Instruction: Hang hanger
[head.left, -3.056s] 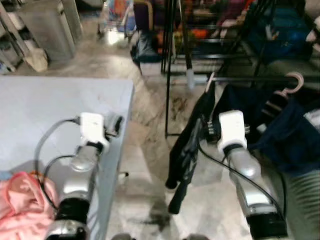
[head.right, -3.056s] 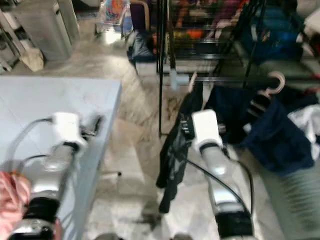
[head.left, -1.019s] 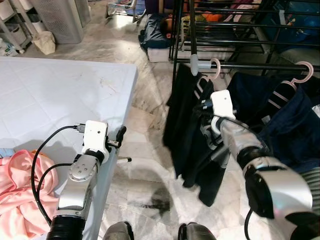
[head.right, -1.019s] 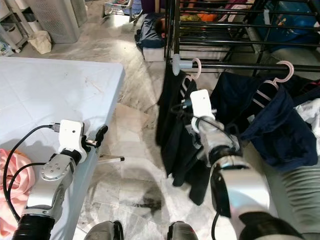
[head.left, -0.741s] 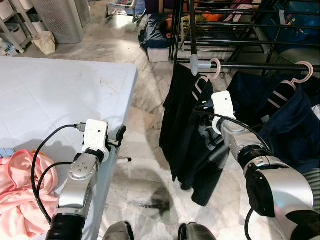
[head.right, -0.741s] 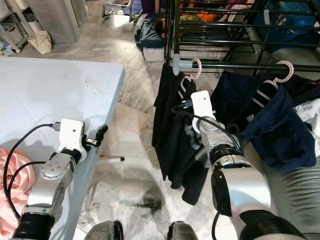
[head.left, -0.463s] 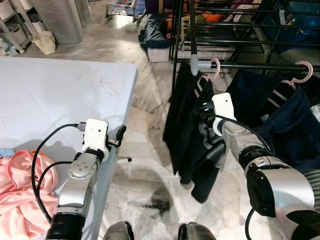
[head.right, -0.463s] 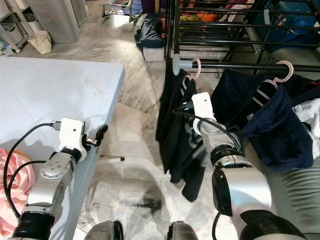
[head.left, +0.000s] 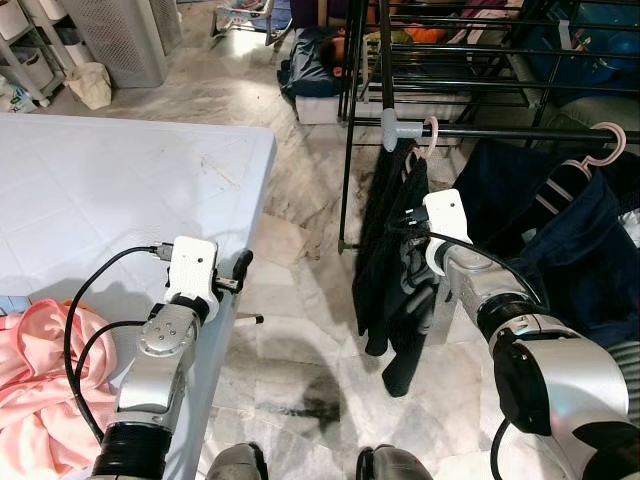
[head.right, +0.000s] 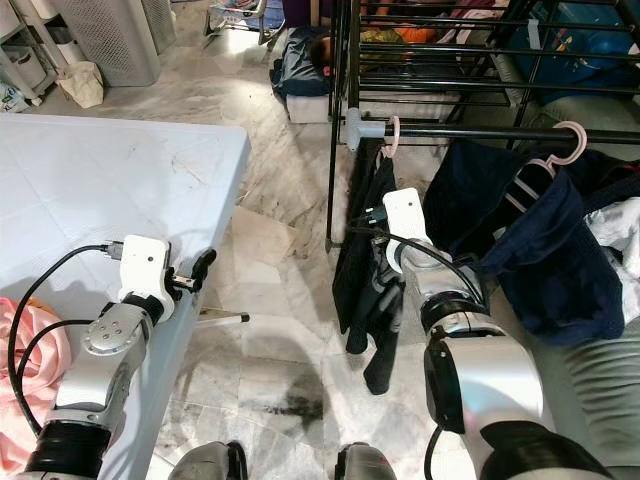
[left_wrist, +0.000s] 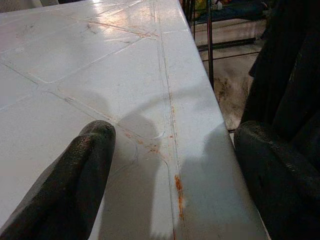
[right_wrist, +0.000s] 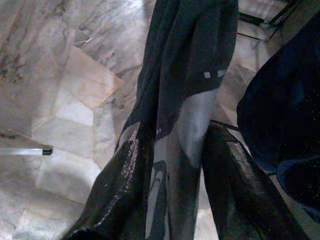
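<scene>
Hanger (head.left: 428, 134), pink hook over the black rail (head.left: 520, 132) of the drying rack, carries a dark garment (head.left: 392, 250) that hangs long and straight toward the marble floor (head.left: 300, 330). No writing can be read anywhere. Right gripper (right_wrist: 172, 165) has its two fingers spread either side of the cloth, which runs between them. Left gripper (left_wrist: 170, 165) is parted and holding nothing, over the white table (head.left: 110, 190) near its edge, beside a pink cloth (head.left: 35, 385).
</scene>
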